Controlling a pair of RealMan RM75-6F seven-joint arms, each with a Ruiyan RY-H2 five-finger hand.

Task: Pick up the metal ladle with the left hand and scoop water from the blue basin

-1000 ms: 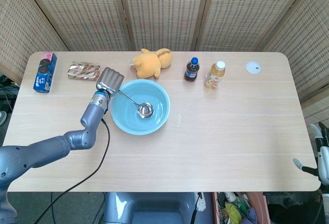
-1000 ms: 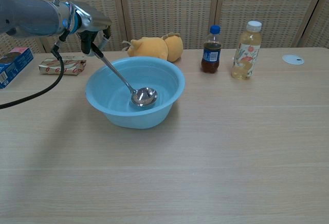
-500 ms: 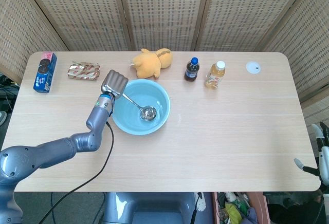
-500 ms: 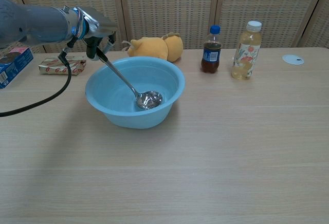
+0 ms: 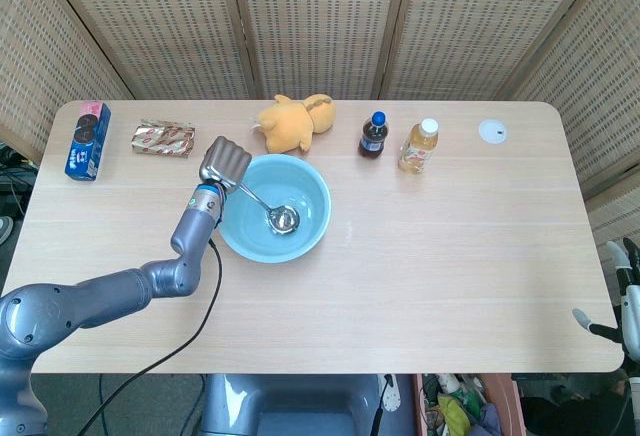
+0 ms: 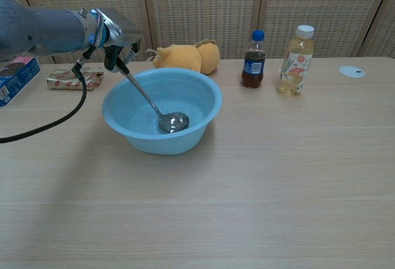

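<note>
The blue basin (image 5: 310, 196) (image 6: 207, 99) stands left of the table's middle. My left hand (image 5: 224, 163) (image 6: 119, 34) hovers over its left rim and grips the handle of the metal ladle (image 5: 262, 203) (image 6: 145, 97). The ladle slants down to the right, its bowl (image 6: 173, 121) low inside the basin near the bottom. My right hand (image 5: 629, 286) shows only as a sliver at the right edge of the head view, off the table; its fingers cannot be made out.
Behind the basin lie a yellow plush toy (image 5: 293, 122), a dark cola bottle (image 5: 373, 135) and a yellow drink bottle (image 5: 420, 146). A snack packet (image 5: 164, 138) and a blue box (image 5: 87, 141) sit at the far left. A white lid (image 5: 492, 132) lies far right.
My left hand has shifted slightly right along the basin's rim, and the ladle's bowl has swept within the basin and now sits lower.
</note>
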